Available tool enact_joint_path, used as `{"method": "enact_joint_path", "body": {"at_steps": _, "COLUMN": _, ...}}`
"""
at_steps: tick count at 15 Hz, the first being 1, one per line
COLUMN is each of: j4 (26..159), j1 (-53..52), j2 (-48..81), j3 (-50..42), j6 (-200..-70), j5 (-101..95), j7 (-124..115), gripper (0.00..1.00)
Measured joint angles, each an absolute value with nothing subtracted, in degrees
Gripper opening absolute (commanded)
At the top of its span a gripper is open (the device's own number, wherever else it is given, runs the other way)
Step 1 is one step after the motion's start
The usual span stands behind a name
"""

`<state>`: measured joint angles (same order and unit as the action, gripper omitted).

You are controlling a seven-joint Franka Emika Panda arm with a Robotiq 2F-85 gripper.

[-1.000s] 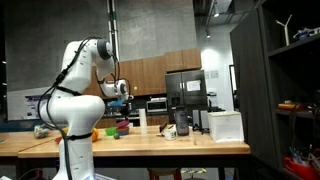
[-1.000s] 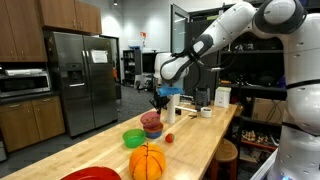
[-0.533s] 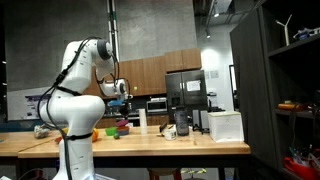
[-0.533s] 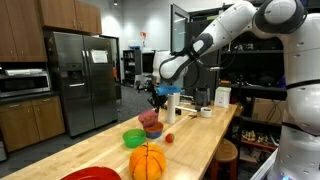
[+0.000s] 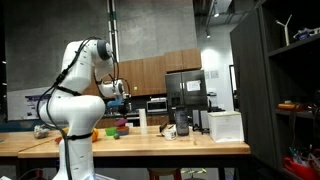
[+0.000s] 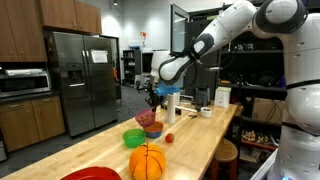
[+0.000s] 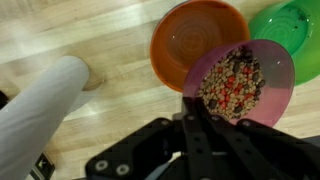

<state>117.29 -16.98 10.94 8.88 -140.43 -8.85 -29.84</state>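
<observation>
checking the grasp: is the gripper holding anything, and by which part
The gripper is shut on the pink bowl of beans, pinching its rim at the edge nearest the wrist camera.

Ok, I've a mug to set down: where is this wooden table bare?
The wooden table is bare between the white cylinder and the orange plastic bowl. Crowded beside it: the green plastic bowl, and the pink bowl of bean-like bits held in the gripper.

Glossy white arm [image 6: 240, 22], black jaws
</observation>
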Motion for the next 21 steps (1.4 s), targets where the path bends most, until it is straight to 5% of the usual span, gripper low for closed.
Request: {"method": "enact_joint_path", "body": {"at_steps": 21, "j4": 114.4, "j1": -23.7, "j2": 14.4, "j3": 8.3, "j6": -147.0, "j5": -31.8, "j7": -34.2, "gripper": 0.01}}
